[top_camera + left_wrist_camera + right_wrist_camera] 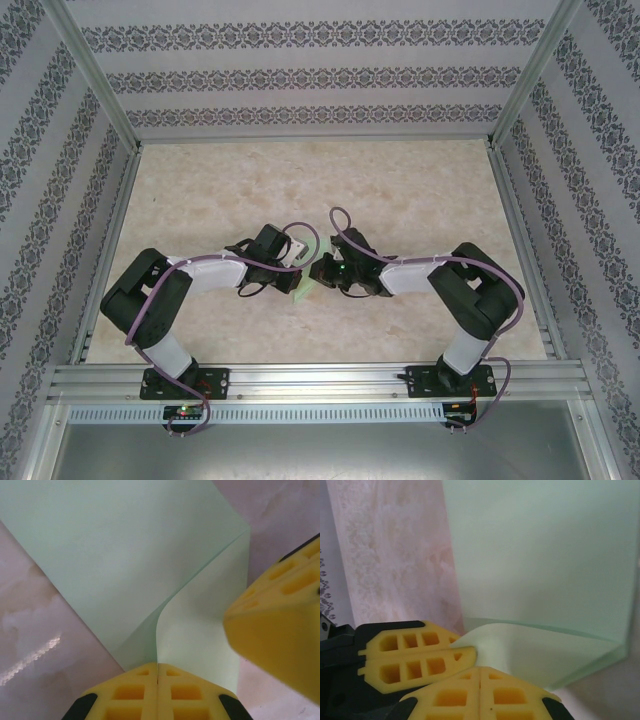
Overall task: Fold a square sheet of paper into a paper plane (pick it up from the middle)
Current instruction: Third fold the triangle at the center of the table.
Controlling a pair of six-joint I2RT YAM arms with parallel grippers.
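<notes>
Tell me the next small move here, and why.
Probably draw the lifted flap a little further across the square sheet of paper and lower it flat, ready for creasing. The left pincer is shut on the flap's edge, which stands curled up off the sheet, uncreased. The right pincer is shut right beside it, though whether it grips the paper is unclear.
</notes>
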